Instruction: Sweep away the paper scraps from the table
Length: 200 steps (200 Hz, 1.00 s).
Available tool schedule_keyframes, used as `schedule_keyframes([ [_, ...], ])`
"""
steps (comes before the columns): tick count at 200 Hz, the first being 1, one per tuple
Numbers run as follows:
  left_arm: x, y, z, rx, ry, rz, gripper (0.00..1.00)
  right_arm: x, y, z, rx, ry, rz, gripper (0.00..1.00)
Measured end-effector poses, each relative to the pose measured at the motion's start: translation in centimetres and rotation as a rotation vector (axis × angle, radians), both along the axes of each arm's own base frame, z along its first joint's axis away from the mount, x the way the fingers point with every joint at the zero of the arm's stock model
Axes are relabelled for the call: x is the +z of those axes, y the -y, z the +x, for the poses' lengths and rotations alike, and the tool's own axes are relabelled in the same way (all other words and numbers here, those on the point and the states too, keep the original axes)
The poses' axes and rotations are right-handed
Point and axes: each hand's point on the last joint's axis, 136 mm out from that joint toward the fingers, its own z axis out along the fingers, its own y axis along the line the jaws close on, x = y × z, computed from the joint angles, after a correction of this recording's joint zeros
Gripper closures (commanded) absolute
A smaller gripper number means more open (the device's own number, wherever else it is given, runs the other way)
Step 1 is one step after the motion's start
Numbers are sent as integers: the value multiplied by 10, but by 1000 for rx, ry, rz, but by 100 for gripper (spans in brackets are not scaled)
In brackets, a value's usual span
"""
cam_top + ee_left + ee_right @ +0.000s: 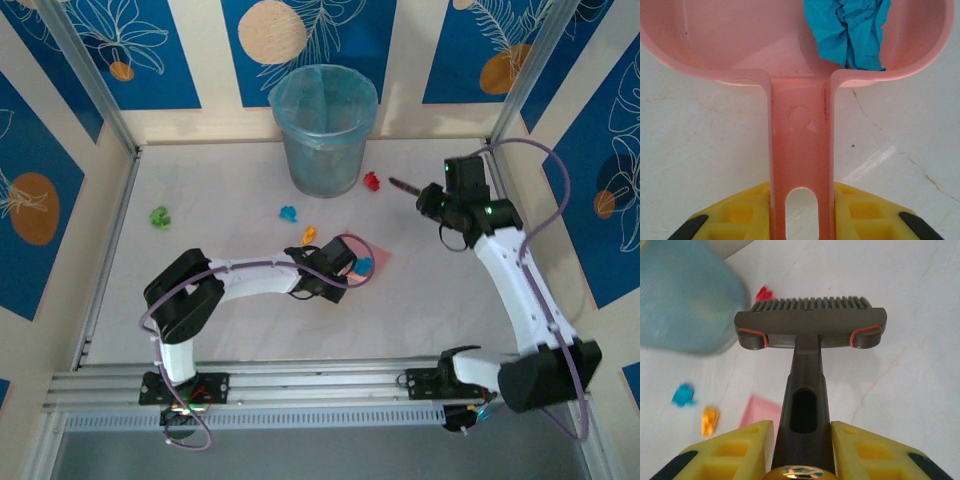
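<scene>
The right tool (pixel 802 450) clamps a brush (pixel 810 322) near a red scrap (pixel 763 293) by the bin (pixel 322 130). The left tool (pixel 801 220) clamps the dustpan (pixel 740 45), which has a blue scrap (pixel 850 30) inside. Sweeping looks about midway; next, drag the red scrap across the worktop (pixel 300 335) toward the dustpan.

1. The left arm (pixel 245 280) lay low, stretched rightward; the left gripper (pixel 801 214) was clamped on the pink dustpan (pixel 800 135) handle.
2. The right arm (pixel 520 285) reached forward; the right gripper (pixel 802 450) pinched the brush (pixel 810 327) handle.
</scene>
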Motion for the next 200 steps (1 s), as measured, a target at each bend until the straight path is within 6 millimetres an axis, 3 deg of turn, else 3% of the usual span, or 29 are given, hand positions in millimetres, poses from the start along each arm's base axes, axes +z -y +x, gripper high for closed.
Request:
schedule_keyframes([
  [18, 0, 0, 0, 0, 0, 0, 100, -15, 6, 38, -37, -19, 0, 100],
  [57, 0, 0, 0, 0, 0, 0, 100, -44, -1, 111, -35, -45, -6, 100],
  [107, 0, 0, 0, 0, 0, 0, 100, -57, -19, 174, 13, -41, -40, 100],
  [156, 0, 0, 1, -2, 5, 3, 100, -70, -46, 176, 87, -61, -66, 100],
  [181, 0, -1, 1, -2, 5, 4, 100, -85, -51, 166, 101, -84, -72, 100],
  [200, -2, 0, 1, -2, 3, 6, 100, -100, -52, 147, 111, -110, -77, 100],
])
